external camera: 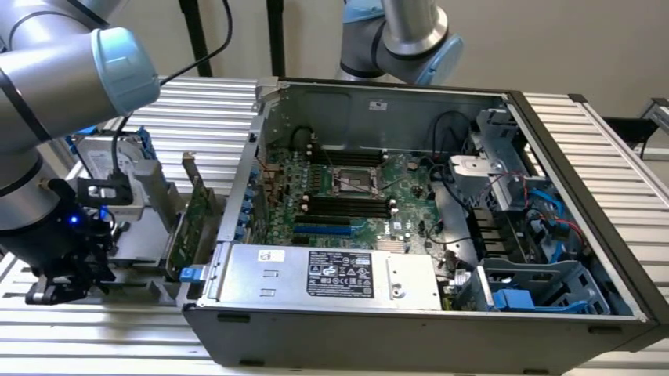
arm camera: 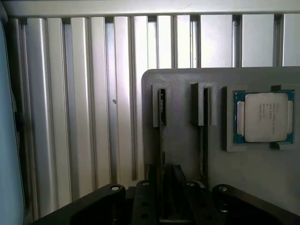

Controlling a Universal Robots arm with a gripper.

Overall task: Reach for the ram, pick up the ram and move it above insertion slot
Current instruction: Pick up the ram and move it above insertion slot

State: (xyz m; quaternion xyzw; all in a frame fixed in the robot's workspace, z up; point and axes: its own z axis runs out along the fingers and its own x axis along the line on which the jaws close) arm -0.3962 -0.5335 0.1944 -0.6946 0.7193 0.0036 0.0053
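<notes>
Directly below the end effector (arm camera: 165,190), the ram (arm camera: 161,107) stands on its thin edge in a groove of the grey holder (arm camera: 183,140), which rests on the slatted counter (arm camera: 70,117). You see it edge-on. Its long axis lies flat along the holder and runs straight out from under the end effector, parallel with a second stick (arm camera: 205,108) just beside it. A processor chip (arm camera: 264,116) sits in a pocket farther to that side. The end effector is partly open, not clenched on the ram.

Judge the ram light, stiff and thin, yet fragile: its chips and contact edge should not be pinched. Take hold across the two flat faces, near mid-length, at the free upper edge.

The insertion slot (external camera: 345,205) lies well apart from the end effector (external camera: 58,286), inside the open computer case (external camera: 418,345). The ram is not yet above it.
</notes>
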